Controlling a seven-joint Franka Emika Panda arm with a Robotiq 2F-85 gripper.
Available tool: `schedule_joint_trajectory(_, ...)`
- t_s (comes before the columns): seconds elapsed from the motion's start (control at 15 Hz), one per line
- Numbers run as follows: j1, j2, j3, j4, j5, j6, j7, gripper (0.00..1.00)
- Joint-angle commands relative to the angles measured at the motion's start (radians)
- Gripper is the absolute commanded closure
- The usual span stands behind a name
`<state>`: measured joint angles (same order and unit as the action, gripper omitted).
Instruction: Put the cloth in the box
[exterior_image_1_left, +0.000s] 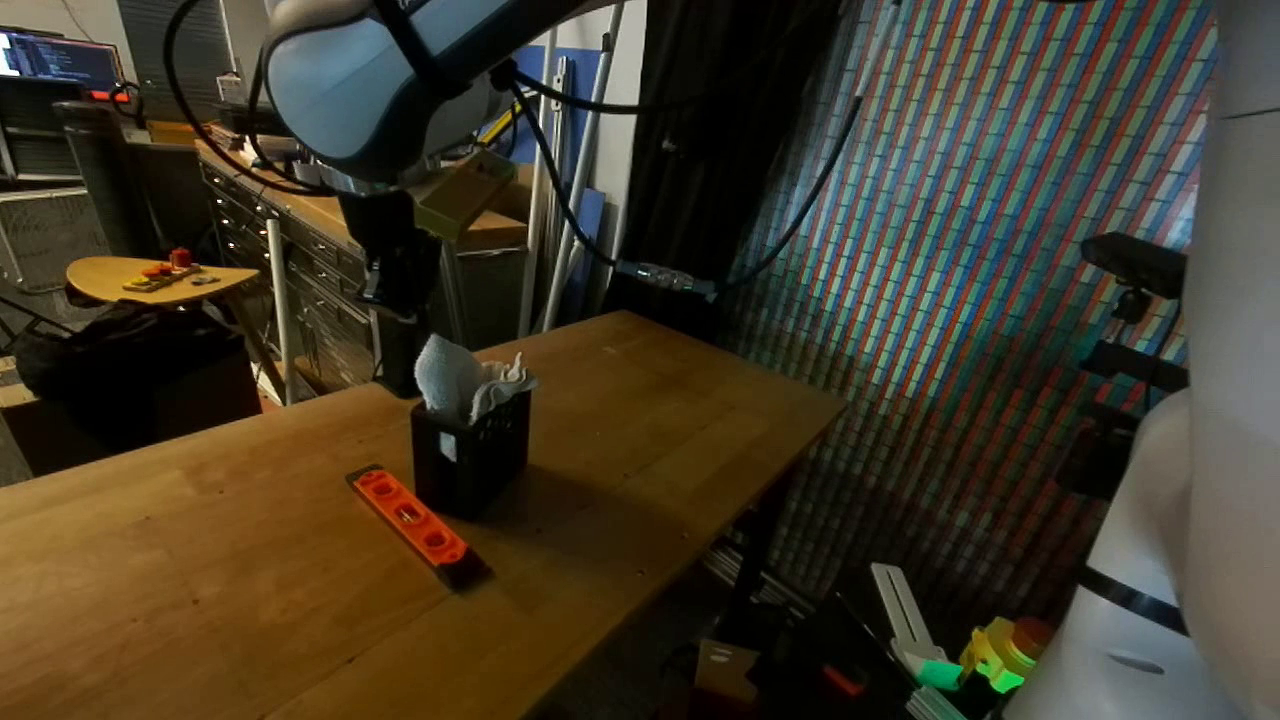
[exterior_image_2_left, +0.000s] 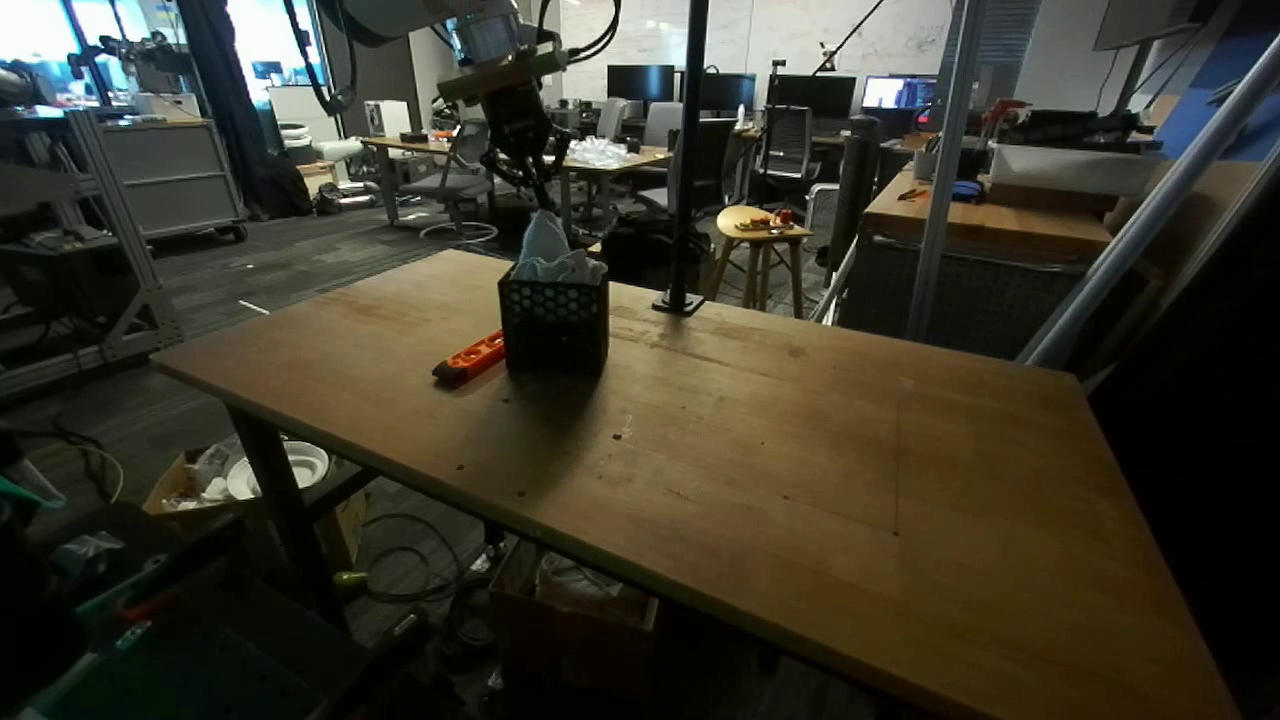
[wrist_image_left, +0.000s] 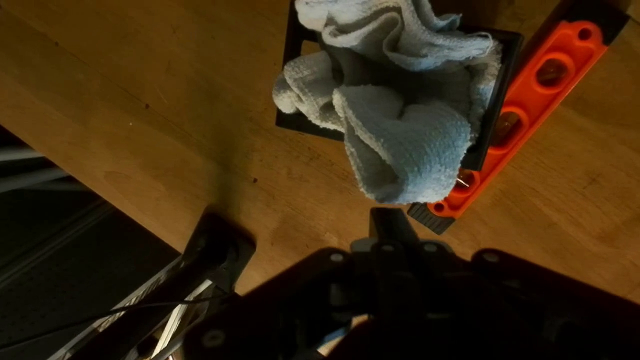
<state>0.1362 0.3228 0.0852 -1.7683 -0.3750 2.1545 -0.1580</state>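
Wrist view shows an orange level (wrist_image_left: 542, 95) lying on the wooden table (wrist_image_left: 150, 150) just beside the black box (wrist_image_left: 477, 159), with 1 dark post (wrist_image_left: 210, 250) standing nearby. The box holds the pale cloth (wrist_image_left: 415, 145), bunched, with folds poking above the rim. Over it hangs the gripper (wrist_image_left: 391, 217), fingertips together; the dim light leaves contact with the cloth uncertain.

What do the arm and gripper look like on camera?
The arm is pale blue-grey and rounded, with a black strap and black cables, one with a silvery connector. The gripper is black, with jointed links and round, pale pin heads.
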Motion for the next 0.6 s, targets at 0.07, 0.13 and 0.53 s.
schedule_joint_trajectory(0.07,-0.009,0.017,-0.005,0.001,0.017,0.017,-0.005,0.98)
schedule_joint_trajectory(0.13,-0.011,0.016,-0.006,-0.006,0.019,0.020,-0.004,0.98)
schedule_joint_trajectory(0.53,-0.030,-0.004,-0.015,-0.068,0.030,0.052,0.004,0.98)
